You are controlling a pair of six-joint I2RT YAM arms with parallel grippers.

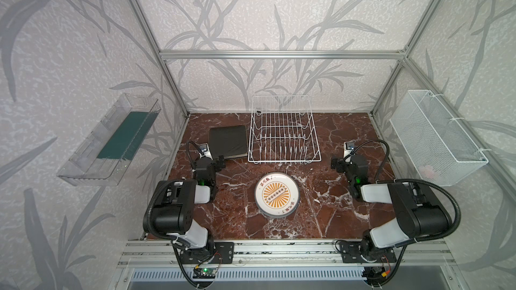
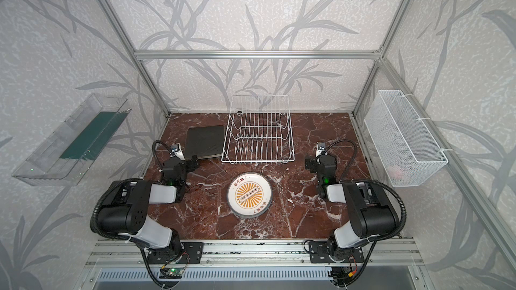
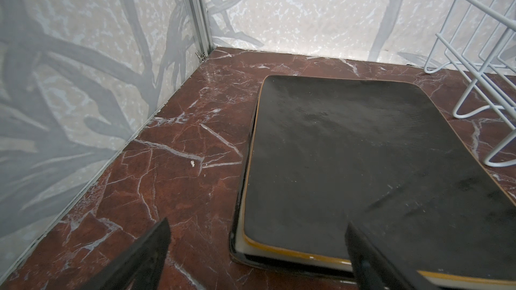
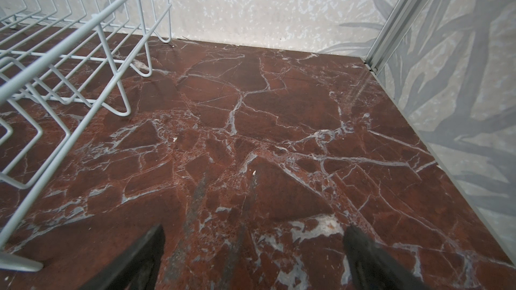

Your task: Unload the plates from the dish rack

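Observation:
The white wire dish rack (image 1: pixel 284 160) (image 2: pixel 258 161) stands at the back middle of the marble table, with no plates between its prongs. Left of it lies a stack of square plates (image 1: pixel 229 142) (image 2: pixel 205 142), black faces up. A stack of round white plates (image 1: pixel 277 194) (image 2: pixel 249 193) with an orange sunburst face lies in front of the rack. My left gripper (image 1: pixel 220 161) (image 3: pixel 257 224) is open and empty, hovering at the near corner of the square plates (image 3: pixel 349 163). My right gripper (image 1: pixel 336 164) (image 4: pixel 254 228) is open over bare marble, right of the rack (image 4: pixel 83 37).
A clear plastic tray (image 1: pixel 111 140) hangs on the left wall and a fine-mesh white basket (image 1: pixel 435 135) on the right wall. Aluminium frame posts (image 1: pixel 178 93) stand at the table's back corners. Bare marble (image 4: pixel 279 107) lies between the rack and the right wall.

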